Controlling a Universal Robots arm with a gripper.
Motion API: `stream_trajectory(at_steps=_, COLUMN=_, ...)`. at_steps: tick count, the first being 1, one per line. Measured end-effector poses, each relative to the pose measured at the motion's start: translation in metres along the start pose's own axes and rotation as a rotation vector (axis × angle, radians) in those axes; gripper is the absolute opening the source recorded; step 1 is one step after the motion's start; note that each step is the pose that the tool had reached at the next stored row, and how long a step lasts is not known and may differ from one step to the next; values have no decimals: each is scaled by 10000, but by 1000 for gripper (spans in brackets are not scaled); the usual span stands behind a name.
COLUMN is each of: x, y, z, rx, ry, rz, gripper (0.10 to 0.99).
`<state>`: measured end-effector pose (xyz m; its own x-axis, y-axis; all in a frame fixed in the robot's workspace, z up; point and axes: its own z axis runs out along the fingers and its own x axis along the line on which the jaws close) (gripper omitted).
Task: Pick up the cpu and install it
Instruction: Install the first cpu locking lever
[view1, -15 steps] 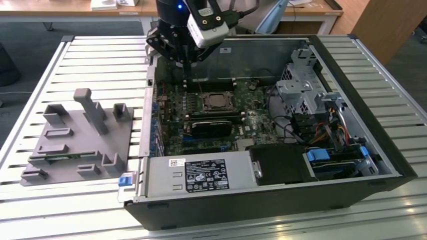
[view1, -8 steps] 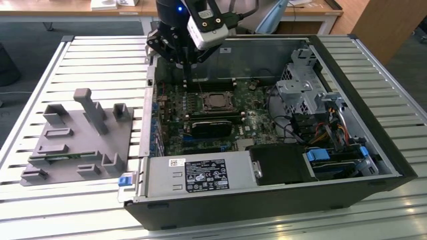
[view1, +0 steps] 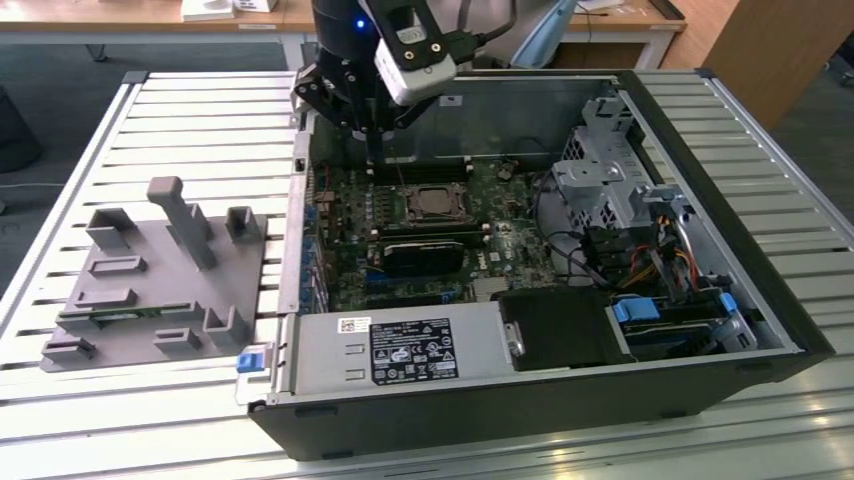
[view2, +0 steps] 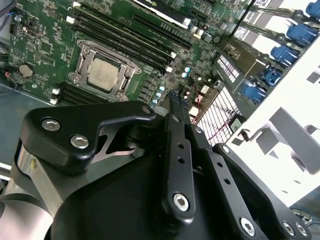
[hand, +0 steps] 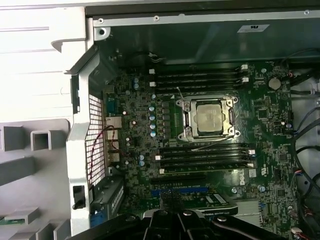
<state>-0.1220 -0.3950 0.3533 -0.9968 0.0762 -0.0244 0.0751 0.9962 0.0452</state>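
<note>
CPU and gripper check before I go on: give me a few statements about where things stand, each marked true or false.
1. The cpu sits in the motherboard socket, as both wrist views show. True.
2. The gripper holds the cpu between its fingertips. False: the fingertips meet with nothing between them, and the cpu lies apart from them on the board.
3. The grey fixture block rests outside the computer case, on the exterior view's left. True.
4. The computer case has its side cover on. False: it is open, with the motherboard exposed.
5. The gripper is above the open case. True.
</note>
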Motion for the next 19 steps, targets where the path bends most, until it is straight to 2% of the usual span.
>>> stream_trajectory(at_steps=13, x=3, y=2, z=66, rx=0, ry=0, rz=1, gripper=106)
stream_trajectory(at_steps=16, x=6, y=34, z=106, rx=0, ry=-1, rz=0, gripper=106)
stream_trajectory(at_steps=19, x=12, y=99, z=160, rx=0, ry=1, rz=-6, gripper=106)
